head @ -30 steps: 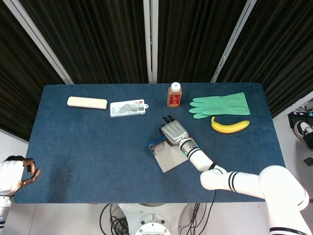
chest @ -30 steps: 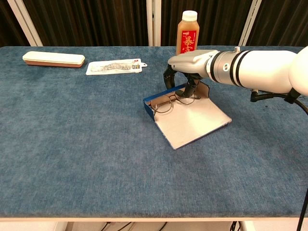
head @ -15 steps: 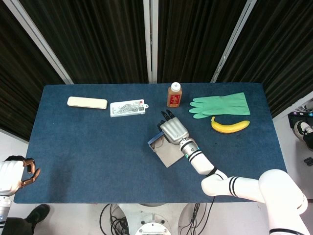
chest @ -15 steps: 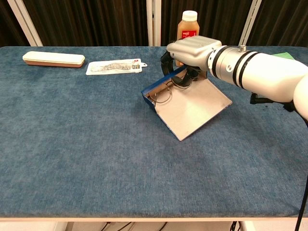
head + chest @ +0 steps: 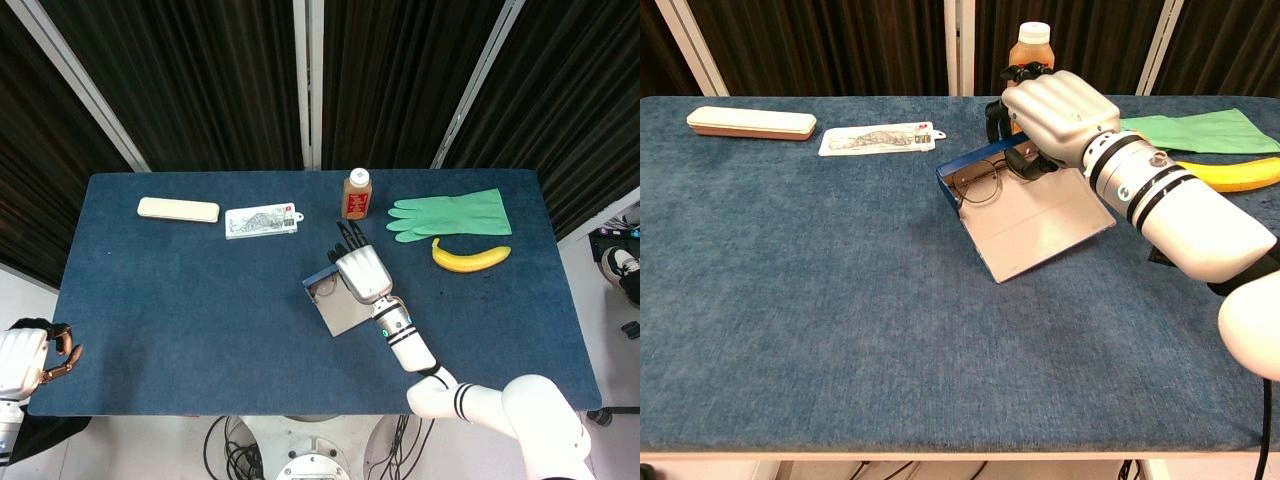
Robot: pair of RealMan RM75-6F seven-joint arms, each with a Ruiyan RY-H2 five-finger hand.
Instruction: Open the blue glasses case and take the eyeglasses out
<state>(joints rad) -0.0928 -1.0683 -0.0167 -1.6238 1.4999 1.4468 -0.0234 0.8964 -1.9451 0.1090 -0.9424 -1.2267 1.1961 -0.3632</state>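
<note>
Thin wire-rimmed eyeglasses (image 5: pixel 982 184) lie in the open blue glasses case (image 5: pixel 1025 215) mid-counter (image 5: pixel 180 300), where the right hand (image 5: pixel 1055 110) reaches in, dark fingers (image 5: pixel 1025 163) pinching the case's blue wall. Left hand (image 5: pixel 58 358) hangs off the counter's corner, fingers curled on nothing.

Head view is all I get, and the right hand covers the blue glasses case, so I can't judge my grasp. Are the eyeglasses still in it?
Observer: Yes. In the chest view the thin wire-framed eyeglasses lie in the open blue glasses case, by its raised blue wall.
Operator: Is the right hand on them?
Observer: The right hand hangs over the case's far end, dark fingers gripping its blue wall; contact with the glasses is unclear.
Operator: And the lid?
Observer: The pale lid is tilted, raised off the table.
</note>
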